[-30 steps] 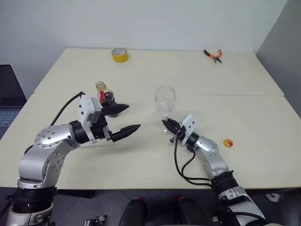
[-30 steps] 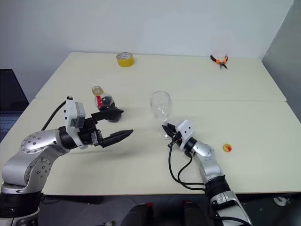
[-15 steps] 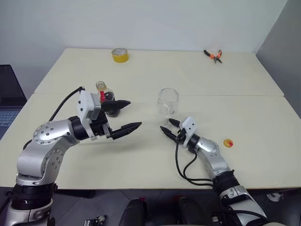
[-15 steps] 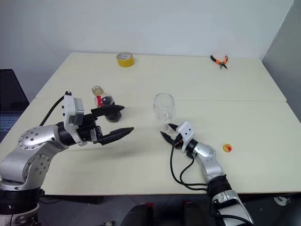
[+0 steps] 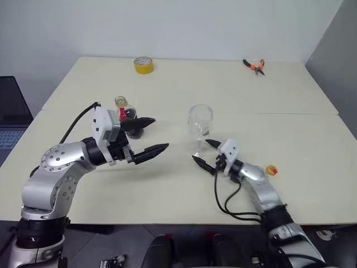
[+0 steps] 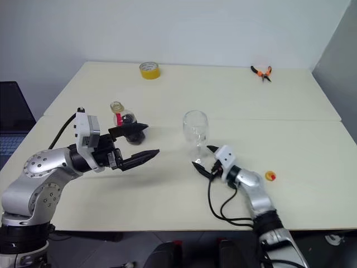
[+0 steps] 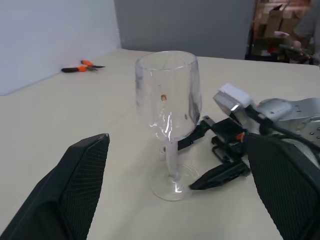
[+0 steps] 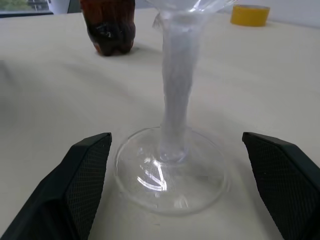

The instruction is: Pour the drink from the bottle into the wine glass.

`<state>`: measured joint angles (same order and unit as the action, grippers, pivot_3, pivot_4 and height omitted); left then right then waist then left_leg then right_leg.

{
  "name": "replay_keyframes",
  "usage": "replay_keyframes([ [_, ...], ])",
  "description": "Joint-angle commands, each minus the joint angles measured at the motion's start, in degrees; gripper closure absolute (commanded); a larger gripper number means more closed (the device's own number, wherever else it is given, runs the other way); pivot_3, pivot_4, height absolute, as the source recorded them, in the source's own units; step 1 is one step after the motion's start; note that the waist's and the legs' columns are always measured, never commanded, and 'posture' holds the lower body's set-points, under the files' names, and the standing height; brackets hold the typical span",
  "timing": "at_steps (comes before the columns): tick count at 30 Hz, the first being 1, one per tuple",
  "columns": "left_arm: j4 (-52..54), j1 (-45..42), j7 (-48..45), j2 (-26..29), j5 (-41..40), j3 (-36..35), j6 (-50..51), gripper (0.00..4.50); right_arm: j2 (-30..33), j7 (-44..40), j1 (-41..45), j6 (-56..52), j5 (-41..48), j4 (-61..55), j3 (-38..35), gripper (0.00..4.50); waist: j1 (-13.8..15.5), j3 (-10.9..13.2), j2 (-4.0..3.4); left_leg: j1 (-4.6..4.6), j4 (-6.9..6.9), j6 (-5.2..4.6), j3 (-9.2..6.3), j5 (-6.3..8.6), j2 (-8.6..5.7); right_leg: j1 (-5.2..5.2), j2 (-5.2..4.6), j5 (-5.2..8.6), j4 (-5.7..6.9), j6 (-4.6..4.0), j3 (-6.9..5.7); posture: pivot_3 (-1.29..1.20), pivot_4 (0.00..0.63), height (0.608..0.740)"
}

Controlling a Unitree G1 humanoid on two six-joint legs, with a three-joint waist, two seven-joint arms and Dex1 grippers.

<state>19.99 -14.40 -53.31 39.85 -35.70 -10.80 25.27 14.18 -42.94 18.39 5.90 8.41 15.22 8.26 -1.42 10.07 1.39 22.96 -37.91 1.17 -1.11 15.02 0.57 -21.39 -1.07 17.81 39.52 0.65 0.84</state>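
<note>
The wine glass [image 5: 200, 120] stands upright and empty near the table's middle. My right gripper [image 5: 204, 154] is open and low on the table, with one finger on either side of the glass's round foot [image 8: 170, 170] and touching nothing. The bottle [image 5: 125, 113] stands further left with the dark drink [image 8: 111, 25] in its lower part. It has a red neck label and is partly hidden behind the far finger of my left gripper. My left gripper [image 5: 160, 134] hovers open above the table, between the bottle and the glass, and points towards the glass [image 7: 167, 95].
A yellow tape roll [image 5: 142, 65] lies at the back left of the table [image 5: 167, 190] and orange pliers [image 5: 254, 65] at the back right. A small yellow and red round piece [image 5: 271, 170] lies right of my right hand. A laptop [image 5: 11, 120] sits off the left edge.
My right gripper has opened off the glass's stem and drawn back a little to the right. The glass stays standing. The left arm has risen slightly.
</note>
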Motion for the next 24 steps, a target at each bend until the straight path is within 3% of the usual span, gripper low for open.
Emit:
replay_keyframes([
  [1,3.79,1.42,1.86,-0.36,-0.67,-1.80,-0.71,0.00,3.17,-1.68,-3.32,-7.19,4.56,-13.18,-1.75,0.03,-0.08,0.00,0.00,0.01,0.00,0.00,0.00,0.00,0.00,0.00,0.00,0.00,-0.02,0.00,0.01,0.00,0.150,0.740],
  [6,7.83,6.37,5.74,-2.04,-1.42,-2.95,-0.15,0.00,11.17,-0.56,-12.40,-16.59,10.12,-33.15,-7.69,0.03,-0.14,0.04,-0.09,-0.04,0.03,-0.01,-0.04,0.00,0.03,-0.01,0.03,0.02,0.09,-0.02,-0.02,0.00,0.150,0.740],
  [10,9.29,10.88,11.00,-5.80,0.05,-3.71,-1.50,0.00,14.06,1.31,-15.02,-21.97,15.23,-42.53,-11.73,0.03,-0.17,0.03,-0.07,-0.06,0.02,-0.01,-0.02,0.01,0.03,0.05,0.02,0.02,0.01,-0.01,0.01,0.00,0.150,0.740],
  [13,8.88,15.58,22.10,-14.05,7.39,-4.10,-7.25,0.00,18.30,-0.56,-17.72,-27.27,21.09,-49.64,-14.57,0.03,0.00,0.01,-0.11,-0.07,0.04,-0.02,-0.07,0.01,0.01,0.08,0.02,0.02,0.01,-0.01,-0.03,0.00,0.150,0.740],
  [18,7.76,20.58,29.26,-20.45,14.70,-2.81,-12.46,0.00,21.17,0.43,-17.57,-32.31,27.10,-54.27,-16.61,0.03,0.19,0.01,0.04,-0.05,0.02,-0.03,-0.08,0.01,0.00,0.13,0.02,0.02,-0.08,0.00,-0.05,0.00,0.150,0.740],
  [24,0.92,15.74,36.42,-21.38,22.63,-2.99,-15.39,0.00,21.67,1.51,-14.22,-34.38,29.31,-54.14,-16.39,0.03,0.79,0.00,0.05,-0.06,0.00,-0.03,-0.11,0.01,-0.03,0.15,0.03,0.02,-0.08,0.00,-0.11,0.00,0.150,0.740],
])
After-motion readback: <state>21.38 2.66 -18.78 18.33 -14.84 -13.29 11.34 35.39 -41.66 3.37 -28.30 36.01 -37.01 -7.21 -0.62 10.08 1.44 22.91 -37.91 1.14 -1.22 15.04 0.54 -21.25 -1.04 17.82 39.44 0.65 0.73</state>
